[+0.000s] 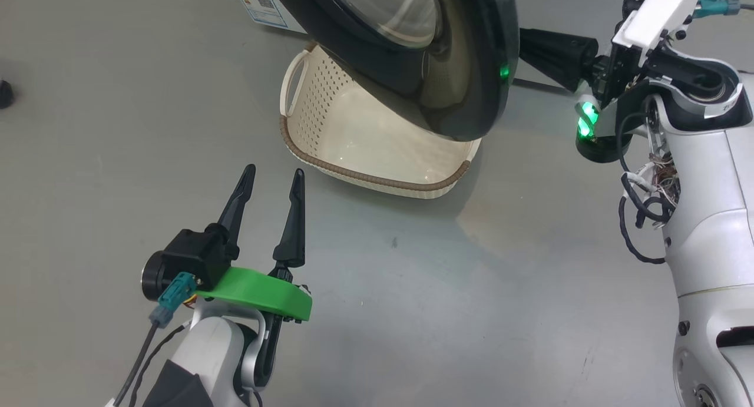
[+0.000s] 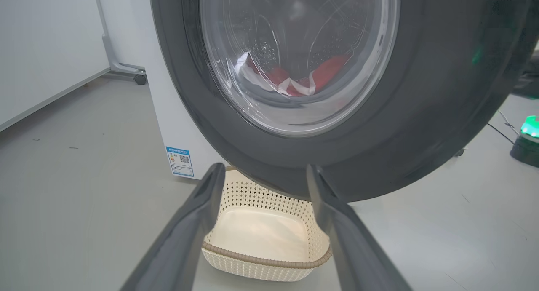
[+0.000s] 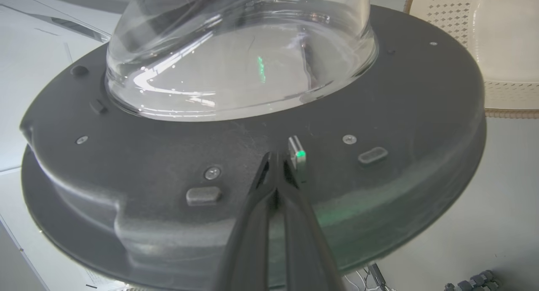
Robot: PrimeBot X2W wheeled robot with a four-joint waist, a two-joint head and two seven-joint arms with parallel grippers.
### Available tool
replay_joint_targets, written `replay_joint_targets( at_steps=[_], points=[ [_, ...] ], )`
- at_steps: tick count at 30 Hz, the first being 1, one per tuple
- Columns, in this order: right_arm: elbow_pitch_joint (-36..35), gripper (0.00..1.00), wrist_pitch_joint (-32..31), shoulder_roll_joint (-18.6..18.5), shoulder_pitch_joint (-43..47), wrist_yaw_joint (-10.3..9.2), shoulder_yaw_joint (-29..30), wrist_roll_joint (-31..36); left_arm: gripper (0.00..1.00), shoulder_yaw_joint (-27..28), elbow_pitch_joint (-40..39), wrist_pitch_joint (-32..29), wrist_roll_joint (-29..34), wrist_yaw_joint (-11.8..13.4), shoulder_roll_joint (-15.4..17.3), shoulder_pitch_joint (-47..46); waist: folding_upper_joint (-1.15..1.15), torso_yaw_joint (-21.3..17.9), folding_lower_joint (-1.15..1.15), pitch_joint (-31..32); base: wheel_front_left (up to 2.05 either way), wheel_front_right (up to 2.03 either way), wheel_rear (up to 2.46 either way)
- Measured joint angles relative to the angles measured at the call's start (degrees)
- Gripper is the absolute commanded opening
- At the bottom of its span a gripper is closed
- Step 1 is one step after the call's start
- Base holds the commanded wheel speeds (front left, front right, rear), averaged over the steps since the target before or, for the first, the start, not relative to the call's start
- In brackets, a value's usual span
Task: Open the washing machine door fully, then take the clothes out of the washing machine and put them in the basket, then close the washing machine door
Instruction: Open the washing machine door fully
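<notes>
With your right gripper (image 3: 276, 158) pinched shut against the inside of the door (image 3: 400, 114), push slow so it doesn't slip off; left gripper (image 1: 274, 170) is spread, idle.

Washing machine door (image 1: 477, 71): glossy black rim, clear glass centre. Clothes (image 2: 294, 80) behind glass: red, white stripes. Basket (image 1: 365, 174): cream, diamond-hole pattern on sides, brown woven-look rim. Washing machine (image 2: 168, 114): white, small blue label (image 2: 181, 161). Floor (image 1: 412, 289): plain grey. Left gripper (image 1: 274, 171): black fingers, bright green bracket (image 1: 259, 290), teal plug (image 1: 177, 289). Right gripper (image 3: 276, 158): dark fingers. Green light (image 1: 586, 119) on white arm.
</notes>
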State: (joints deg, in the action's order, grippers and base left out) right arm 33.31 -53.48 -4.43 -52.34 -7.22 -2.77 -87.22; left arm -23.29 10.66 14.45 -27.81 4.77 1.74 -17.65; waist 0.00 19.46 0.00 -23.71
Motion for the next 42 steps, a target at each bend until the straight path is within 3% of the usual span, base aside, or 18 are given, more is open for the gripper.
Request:
replay_joint_targets(
  at_steps=[21, 42],
  points=[
    [0.24, 0.00, -3.71, 0.19, 3.26, 0.00, -10.33, -8.71, 1.00, -0.77, 0.25, 0.00, 0.16, 0.24, 0.01, 0.13, 0.00, 1.23, 0.00, 2.64, 0.00, 0.00, 0.00],
    [-4.72, 0.00, -1.20, 0.08, 7.17, -0.01, -23.59, -19.31, 1.00, -1.52, 0.83, 0.00, 0.16, 0.26, 0.02, 1.55, 0.00, 3.01, 0.00, 5.07, 0.00, 0.00, 0.00]
  ],
)
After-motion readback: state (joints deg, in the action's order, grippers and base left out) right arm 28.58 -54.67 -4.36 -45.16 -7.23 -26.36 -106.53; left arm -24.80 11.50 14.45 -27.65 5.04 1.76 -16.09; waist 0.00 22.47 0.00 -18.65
